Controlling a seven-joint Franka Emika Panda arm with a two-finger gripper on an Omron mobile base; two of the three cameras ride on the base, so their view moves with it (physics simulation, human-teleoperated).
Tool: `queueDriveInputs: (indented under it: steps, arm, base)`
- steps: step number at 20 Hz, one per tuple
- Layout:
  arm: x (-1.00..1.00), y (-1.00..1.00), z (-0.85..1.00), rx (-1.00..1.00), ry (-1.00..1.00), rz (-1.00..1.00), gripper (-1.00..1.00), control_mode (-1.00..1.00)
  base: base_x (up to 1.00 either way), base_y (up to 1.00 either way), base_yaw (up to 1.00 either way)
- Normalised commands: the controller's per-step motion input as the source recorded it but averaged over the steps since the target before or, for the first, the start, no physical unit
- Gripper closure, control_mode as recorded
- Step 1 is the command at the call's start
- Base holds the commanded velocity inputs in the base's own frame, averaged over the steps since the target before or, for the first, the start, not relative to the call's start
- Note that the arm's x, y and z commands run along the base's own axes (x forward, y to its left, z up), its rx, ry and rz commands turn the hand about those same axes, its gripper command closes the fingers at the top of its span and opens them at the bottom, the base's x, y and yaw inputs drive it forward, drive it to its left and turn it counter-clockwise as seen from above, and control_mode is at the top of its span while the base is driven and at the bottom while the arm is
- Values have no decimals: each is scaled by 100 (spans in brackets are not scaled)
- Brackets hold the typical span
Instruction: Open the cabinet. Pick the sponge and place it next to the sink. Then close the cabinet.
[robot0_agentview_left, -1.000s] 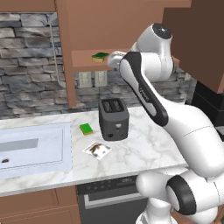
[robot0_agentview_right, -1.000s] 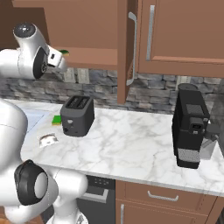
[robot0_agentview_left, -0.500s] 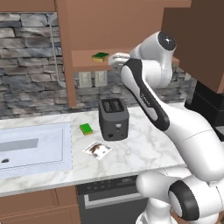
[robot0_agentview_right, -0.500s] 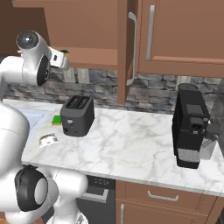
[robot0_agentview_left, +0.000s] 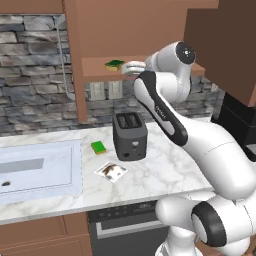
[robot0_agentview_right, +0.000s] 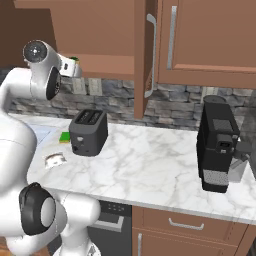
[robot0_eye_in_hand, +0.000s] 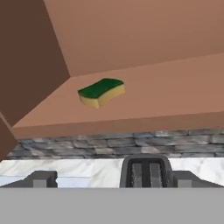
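The cabinet (robot0_agentview_left: 100, 30) stands open, its doors swung out to either side (robot0_agentview_right: 141, 75). The sponge (robot0_eye_in_hand: 101, 92), dark green on top with a yellowish layer below, lies on the bare wooden shelf (robot0_eye_in_hand: 175, 87) towards its left end. My gripper (robot0_eye_in_hand: 114, 179) is open and empty, held level with the shelf's front edge a short way from the sponge. From the left base view, the gripper (robot0_agentview_left: 128, 67) is just right of the sponge (robot0_agentview_left: 114, 64). The sink (robot0_agentview_left: 40, 172) is set into the counter at the left.
A dark toaster (robot0_agentview_left: 130, 135) stands on the marble counter directly below the shelf. A light-green sponge (robot0_agentview_left: 98, 147) and a small packet (robot0_agentview_left: 110, 171) lie between toaster and sink. A black coffee machine (robot0_agentview_right: 217, 145) stands at the right, under a closed cabinet (robot0_agentview_right: 210, 40).
The arm's upper joints have sunk a little and shifted towards the cabinet. The gripper has stayed open by the shelf. The sponge has not moved.
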Motion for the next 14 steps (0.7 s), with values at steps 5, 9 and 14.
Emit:
queueDriveInputs:
  steps: [5,9,14]
  arm:
    - [34,14,28,-3,9,0,-100,-100]
    - [35,21,11,-4,5,-1,-100,-100]
    - [27,13,-9,-3,0,0,-100,-100]
  base:
    - [0,0,0]
    - [0,0,0]
    - [0,0,0]
